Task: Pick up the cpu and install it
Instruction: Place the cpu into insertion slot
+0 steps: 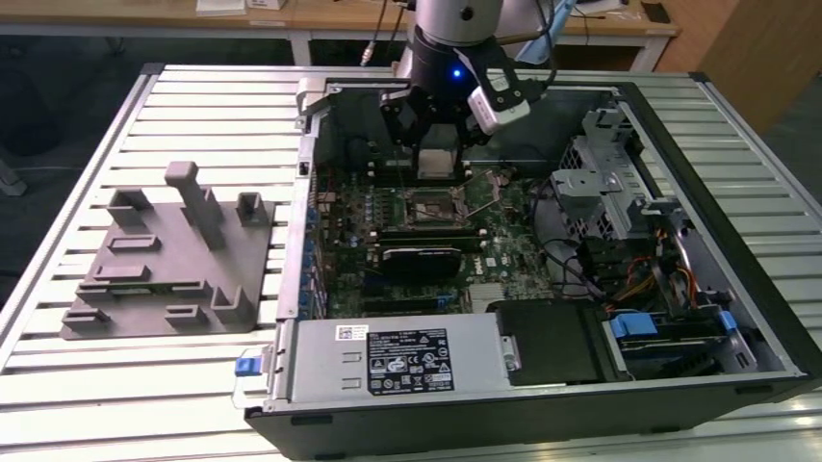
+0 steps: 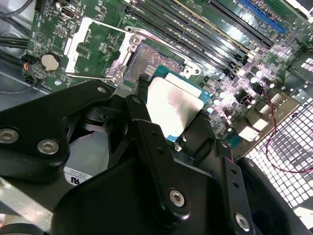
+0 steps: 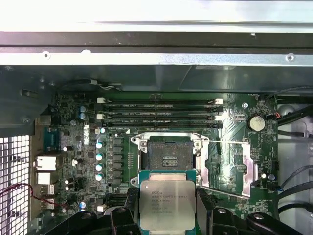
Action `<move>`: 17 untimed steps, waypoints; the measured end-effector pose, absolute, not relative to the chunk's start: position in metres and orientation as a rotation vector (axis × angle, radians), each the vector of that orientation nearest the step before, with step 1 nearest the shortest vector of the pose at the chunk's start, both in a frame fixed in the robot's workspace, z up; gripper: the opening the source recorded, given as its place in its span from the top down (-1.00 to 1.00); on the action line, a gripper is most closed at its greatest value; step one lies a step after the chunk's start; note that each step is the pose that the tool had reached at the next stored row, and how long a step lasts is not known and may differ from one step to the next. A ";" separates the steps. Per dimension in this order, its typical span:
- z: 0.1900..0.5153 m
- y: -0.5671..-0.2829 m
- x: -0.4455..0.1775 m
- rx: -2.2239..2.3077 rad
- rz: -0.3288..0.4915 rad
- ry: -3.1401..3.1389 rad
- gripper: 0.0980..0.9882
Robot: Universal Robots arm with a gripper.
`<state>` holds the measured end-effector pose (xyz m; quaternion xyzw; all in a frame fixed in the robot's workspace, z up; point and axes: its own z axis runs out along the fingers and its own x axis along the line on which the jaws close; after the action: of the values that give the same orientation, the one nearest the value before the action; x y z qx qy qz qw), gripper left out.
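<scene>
Counter point(image 1: 77, 385) carries open computer case point(image 1: 757, 289) | motherboard point(image 1: 372, 207) inside, socket point(image 3: 168, 155) uncovered, load plate point(image 3: 247, 169) flipped aside | end effector point(image 3: 167, 215) pinching cpu point(image 3: 167, 200) by two edges, above board near socket, not seated | step, judged: carrying to socket | seating calls for square, level alignment

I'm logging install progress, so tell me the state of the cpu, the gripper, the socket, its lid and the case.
cpu: held above the board, not seated in the socket.
gripper: shut on the cpu's two opposite edges.
socket: empty and uncovered.
lid: swung open, off the socket.
case: lying on its side, side panel off, inside exposed.
</scene>
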<state>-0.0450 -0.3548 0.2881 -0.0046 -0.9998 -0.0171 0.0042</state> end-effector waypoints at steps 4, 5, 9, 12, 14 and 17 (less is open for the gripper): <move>0.288 -0.355 -0.045 -0.015 -0.054 -3.133 0.00; 0.288 -0.355 -0.045 -0.015 -0.054 -3.133 0.00; 0.288 -0.355 -0.045 -0.015 -0.054 -3.133 0.00; 0.288 -0.355 -0.045 -0.044 -0.054 -3.133 0.00; 0.288 -0.355 -0.045 -0.083 -0.054 -3.132 0.00; 0.288 -0.355 -0.045 -0.149 -0.054 -3.131 0.00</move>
<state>-0.0448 -0.3548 0.2881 -0.0477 -0.9987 -0.0173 0.0034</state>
